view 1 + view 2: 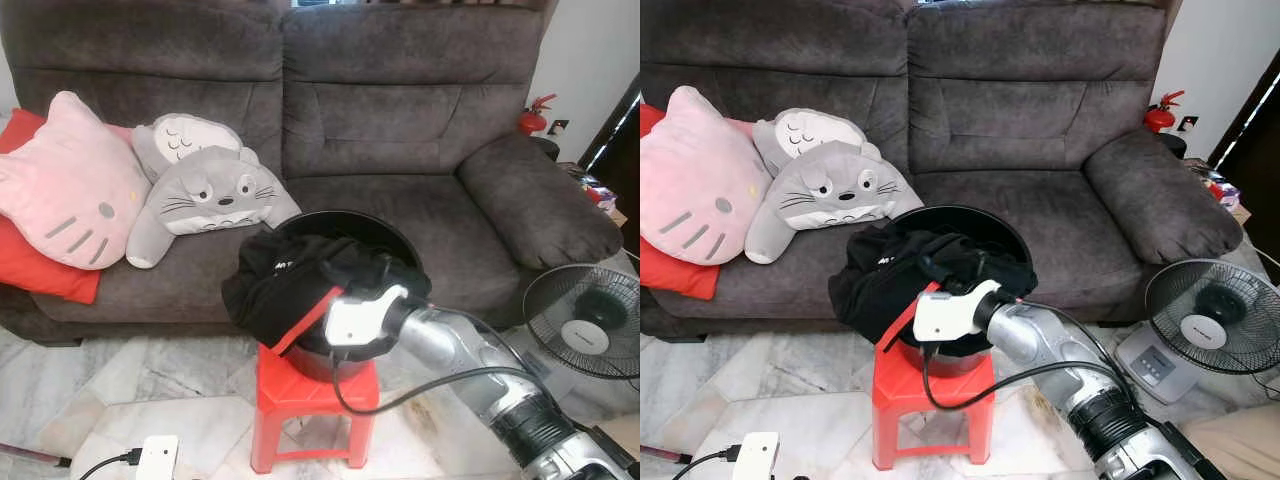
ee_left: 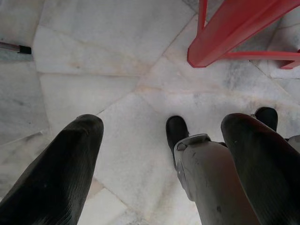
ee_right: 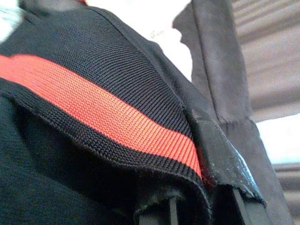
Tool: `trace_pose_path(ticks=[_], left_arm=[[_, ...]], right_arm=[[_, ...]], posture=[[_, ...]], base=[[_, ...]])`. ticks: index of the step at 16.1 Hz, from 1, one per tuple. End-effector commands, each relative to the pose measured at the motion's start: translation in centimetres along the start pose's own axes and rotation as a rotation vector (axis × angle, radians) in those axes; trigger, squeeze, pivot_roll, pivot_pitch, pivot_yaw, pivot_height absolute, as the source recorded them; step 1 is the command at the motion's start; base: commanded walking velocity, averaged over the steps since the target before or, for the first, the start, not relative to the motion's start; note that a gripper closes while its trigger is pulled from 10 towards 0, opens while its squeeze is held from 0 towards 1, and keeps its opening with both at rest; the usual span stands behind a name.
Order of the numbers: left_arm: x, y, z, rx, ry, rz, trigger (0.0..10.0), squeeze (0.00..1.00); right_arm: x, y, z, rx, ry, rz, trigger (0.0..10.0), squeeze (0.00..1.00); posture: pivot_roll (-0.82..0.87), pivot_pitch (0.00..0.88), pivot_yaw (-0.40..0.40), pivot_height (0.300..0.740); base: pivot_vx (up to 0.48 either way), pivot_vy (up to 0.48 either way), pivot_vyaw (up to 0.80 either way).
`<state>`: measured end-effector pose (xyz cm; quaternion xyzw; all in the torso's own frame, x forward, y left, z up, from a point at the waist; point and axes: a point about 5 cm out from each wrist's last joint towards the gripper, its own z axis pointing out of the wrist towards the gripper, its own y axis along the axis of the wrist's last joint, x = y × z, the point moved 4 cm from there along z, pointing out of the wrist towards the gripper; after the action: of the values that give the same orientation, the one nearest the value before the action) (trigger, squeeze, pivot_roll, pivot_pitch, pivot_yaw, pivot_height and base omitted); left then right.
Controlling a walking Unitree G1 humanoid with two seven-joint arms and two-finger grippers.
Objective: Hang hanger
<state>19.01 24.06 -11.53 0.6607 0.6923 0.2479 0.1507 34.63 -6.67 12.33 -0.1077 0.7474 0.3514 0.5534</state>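
The right tool (image 1: 335,268) is buried in a black garment with a red band (image 1: 285,290), so its fingertips are hidden and it cannot be told whether they grip the cloth or merely press into it; the right wrist view is blocked at close range by the ribbed black knit and its red stripe, with one finger (image 3: 225,159) partly seen beneath the fabric. No hanger can be made out among the folds. The right arm (image 1: 480,370) reaches from the lower right of the frame toward the centre, its white wrist housing against the garment, a black cable looping below. The left tool (image 2: 154,154) hangs low over the floor, fingers spread wide and holding nothing, with the robot's own leg seen between them. The garment is heaped over the near rim of a black round bin (image 1: 370,225), which stands on a red plastic stool (image 1: 315,400) on the pale marble floor (image 1: 180,390). Behind is a dark grey sofa (image 1: 400,120) carrying a pink cat cushion (image 1: 65,180) and grey plush cushions (image 1: 210,195); a floor fan (image 1: 585,325) stands at right, the left arm's white wrist housing (image 1: 155,458) at lower left.
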Motion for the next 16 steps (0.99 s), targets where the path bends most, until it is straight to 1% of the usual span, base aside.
trace_pose_path(ticks=[1, 2, 4, 5, 6, 7, 8, 9, 11, 12, 13, 14, 15, 16], left_arm=[[-0.1, -0.4, -0.1, 0.004, -0.002, 0.005, 10.0, 0.0], [-0.1, -0.4, -0.1, 0.004, -0.002, 0.007, 10.0, 0.0], [-0.1, -0.4, -0.1, 0.004, -0.001, 0.008, 10.0, 0.0], [-0.1, -0.4, -0.1, 0.004, 0.0, 0.009, 10.0, 0.0], [-0.1, -0.5, -0.1, 0.004, 0.0, 0.009, 10.0, 0.0], [-0.1, -0.5, -0.1, 0.004, -0.001, 0.01, 10.0, 0.0], [-0.1, -0.5, -0.1, 0.005, -0.001, 0.011, 10.0, 0.0], [-0.1, -0.5, -0.1, 0.005, -0.001, 0.011, 10.0, 0.0], [-0.1, -0.5, -0.1, 0.005, -0.001, 0.01, 10.0, 0.0], [-0.1, -0.5, -0.1, 0.005, -0.001, 0.01, 10.0, 0.0], [-0.2, -0.6, -0.1, 0.005, -0.001, 0.01, 10.0, 0.0], [-0.2, -0.6, -0.1, 0.005, -0.001, 0.01, 10.0, 0.0], [-0.2, -0.6, -0.1, 0.004, -0.003, 0.008, 10.0, 0.0], [-0.2, -0.6, -0.1, 0.004, -0.004, 0.007, 10.0, 0.0]], right_arm=[[-1.5, -1.2, -0.2, 0.054, -0.066, 0.028, 0.0, 0.0], [-2.5, -1.4, -0.2, 0.068, -0.113, 0.044, 0.0, 0.0], [-3.7, -1.6, -0.2, 0.079, -0.165, 0.057, 0.0, 0.0], [-5.3, -1.7, -0.1, 0.091, -0.237, 0.079, 0.0, 0.0], [-5.8, -1.7, -0.1, 0.092, -0.261, 0.091, 0.0, 0.0], [-6.6, -1.7, -0.1, 0.094, -0.299, 0.106, 6.2, 0.0], [-7.4, -1.5, 0.0, 0.087, -0.332, 0.116, 10.0, 0.0], [-8.1, -1.4, 0.0, 0.079, -0.361, 0.131, 10.0, 0.0], [-10.5, -0.9, -0.2, 0.056, -0.465, 0.166, 10.0, 0.0], [-12.2, -0.6, -0.6, 0.041, -0.543, 0.182, 10.0, 0.0], [-13.5, -0.5, -1.0, 0.032, -0.613, 0.193, 10.0, 0.0], [-13.5, -0.5, -1.0, 0.032, -0.613, 0.193, 10.0, 0.0], [-14.7, -0.6, -2.4, 0.026, -0.77, 0.32, 10.0, 0.0], [-14.7, -0.8, -2.9, 0.032, -0.815, 0.371, 10.0, 0.0]], posture=[[-0.14, 0.0, -0.051, 0.74], [-0.15, 0.0, -0.05, 0.74], [-0.15, 0.0, -0.05, 0.74], [-0.15, 0.0, -0.05, 0.74], [-0.15, 0.0, -0.05, 0.74], [-0.15, 0.0, -0.05, 0.74], [-0.15, 0.0, -0.051, 0.74], [-0.14, 0.0, -0.051, 0.74], [-0.14, 0.0, -0.052, 0.74], [-0.14, 0.0, -0.054, 0.74], [-0.14, 0.0, -0.057, 0.74], [-0.14, 0.0, -0.057, 0.74], [-0.14, 0.0, -0.061, 0.74], [-0.14, 0.0, -0.061, 0.74]], base=[[0.0, 0.0, 0.0], [0.0, 0.0, 0.0], [0.0, 0.0, 0.0], [0.0, 0.0, 0.0], [0.0, 0.0, 0.0], [0.0, 0.0, 0.0], [0.0, 0.0, 0.0], [0.0, 0.0, 0.0], [0.0, 0.0, 0.0], [0.0, 0.0, 0.0], [0.0, 0.0, 0.0], [0.0, 0.0, 0.0], [0.0, 0.0, 0.0], [0.0, 0.0, 0.0]])
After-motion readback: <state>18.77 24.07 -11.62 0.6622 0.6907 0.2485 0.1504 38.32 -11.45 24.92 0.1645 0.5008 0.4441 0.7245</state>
